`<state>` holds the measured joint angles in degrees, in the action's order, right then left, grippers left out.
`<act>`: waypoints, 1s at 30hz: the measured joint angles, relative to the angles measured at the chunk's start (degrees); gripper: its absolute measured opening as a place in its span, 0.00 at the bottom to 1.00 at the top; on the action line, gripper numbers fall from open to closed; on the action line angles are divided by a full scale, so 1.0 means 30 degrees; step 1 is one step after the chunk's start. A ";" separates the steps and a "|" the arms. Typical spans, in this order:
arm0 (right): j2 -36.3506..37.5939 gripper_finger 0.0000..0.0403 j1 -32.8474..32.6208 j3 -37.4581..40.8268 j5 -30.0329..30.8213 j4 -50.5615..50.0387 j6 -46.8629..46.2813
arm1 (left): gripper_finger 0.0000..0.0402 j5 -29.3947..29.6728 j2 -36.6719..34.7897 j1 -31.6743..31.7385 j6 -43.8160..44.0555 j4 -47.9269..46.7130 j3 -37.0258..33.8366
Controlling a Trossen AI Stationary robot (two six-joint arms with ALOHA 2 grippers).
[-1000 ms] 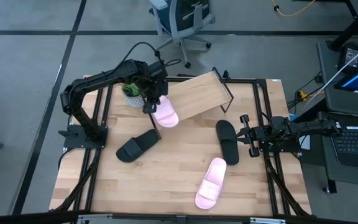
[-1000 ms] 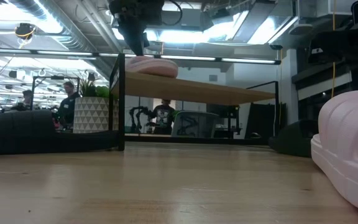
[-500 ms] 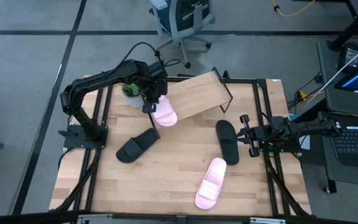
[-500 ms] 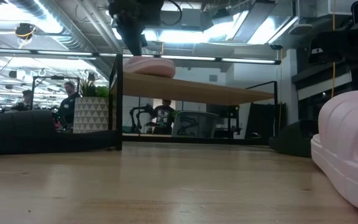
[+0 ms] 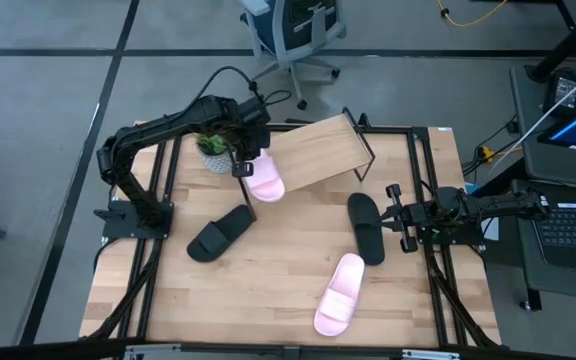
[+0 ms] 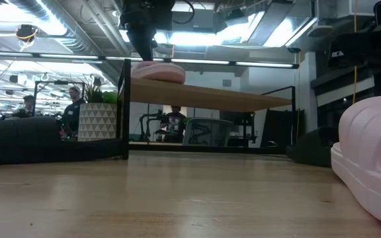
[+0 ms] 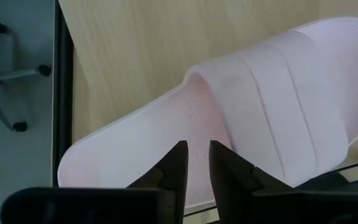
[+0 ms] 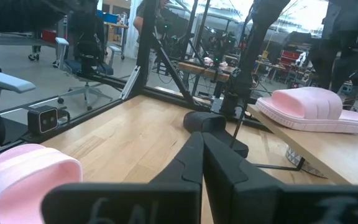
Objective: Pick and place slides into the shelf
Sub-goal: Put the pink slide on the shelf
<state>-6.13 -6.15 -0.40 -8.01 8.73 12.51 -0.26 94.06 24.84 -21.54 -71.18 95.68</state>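
Observation:
One pale pink slide (image 5: 265,182) lies sole-down on the left end of the slanted light-wood shelf (image 5: 318,150). It also shows in the low view (image 6: 157,71). My left gripper (image 5: 240,165) hangs over its footbed, its fingers a narrow gap apart (image 7: 197,155). A second pink slide (image 5: 339,292) and two black slides (image 5: 220,232) (image 5: 366,226) lie on the table. My right gripper (image 5: 392,214) waits shut beside the right black slide, near the table's right edge. My left gripper comes from above, pointing down, over the pink slide's footbed (image 7: 166,124) just behind the strap. I cannot tell whether its fingertips (image 7: 180,155) touch the footbed. The slide lies flat on the shelf board.
A small potted plant (image 5: 211,150) stands just left of the shelf, close behind my left arm. The shelf's black wire frame (image 6: 124,112) rises from the table. An office chair (image 5: 293,30) stands beyond the far edge. People show in the room behind (image 6: 71,106).
My left gripper has crept slightly toward the table's far edge. The pink slide under it has shifted a little along with the board. The shelf's wire frame post has also slid a short way along the table.

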 joint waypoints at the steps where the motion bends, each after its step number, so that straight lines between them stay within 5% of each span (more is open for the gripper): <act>1: 0.0000 0.02 -0.0007 0.0006 0.0000 0.0000 0.0000 | 0.15 0.0162 0.0000 0.0000 0.0000 0.0000 0.0000; 10: 0.0000 0.02 -0.0006 0.0000 0.0007 0.0014 -0.0006 | 0.15 0.2333 -0.0015 -0.0066 -0.0005 -0.1568 0.2319; 19: 0.0002 0.02 -0.0007 0.0007 0.0002 0.1099 -0.0663 | 0.13 -0.0161 -0.0139 -0.0765 0.1494 -0.2202 0.6356; 30: -0.0575 0.02 -0.0033 -0.1992 -0.0014 0.0624 -0.0649 | 0.01 0.2022 -0.2534 -0.4980 0.3858 -0.1976 0.6513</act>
<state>-7.85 -6.25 -6.38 -8.05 10.61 10.56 5.81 86.46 9.90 -9.96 -77.11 115.22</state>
